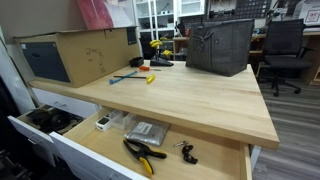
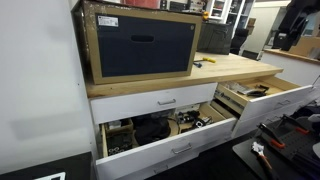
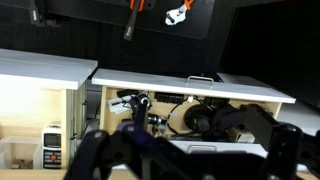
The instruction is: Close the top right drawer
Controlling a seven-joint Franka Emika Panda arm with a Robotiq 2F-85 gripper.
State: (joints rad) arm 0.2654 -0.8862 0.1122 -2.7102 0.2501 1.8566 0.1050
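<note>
The top right drawer (image 1: 165, 150) stands pulled far out from under the wooden tabletop in both exterior views. It is wide and shallow, with a pale wood floor and a white front panel (image 2: 283, 100). In the wrist view its white panel (image 3: 40, 65) and wood floor are at the left. My gripper (image 3: 192, 152) shows in the wrist view, as dark blurred fingers (image 3: 100, 150) along the bottom. It is open, holds nothing, and is well back from the drawer fronts.
A yellow and black tool, small parts and a packet (image 1: 145, 131) lie in the wide drawer. A narrower white drawer of dark clutter (image 2: 165, 130) also stands open beside it. A cardboard box (image 1: 75, 55) and a grey bag (image 1: 220, 45) sit on the tabletop (image 1: 190, 95).
</note>
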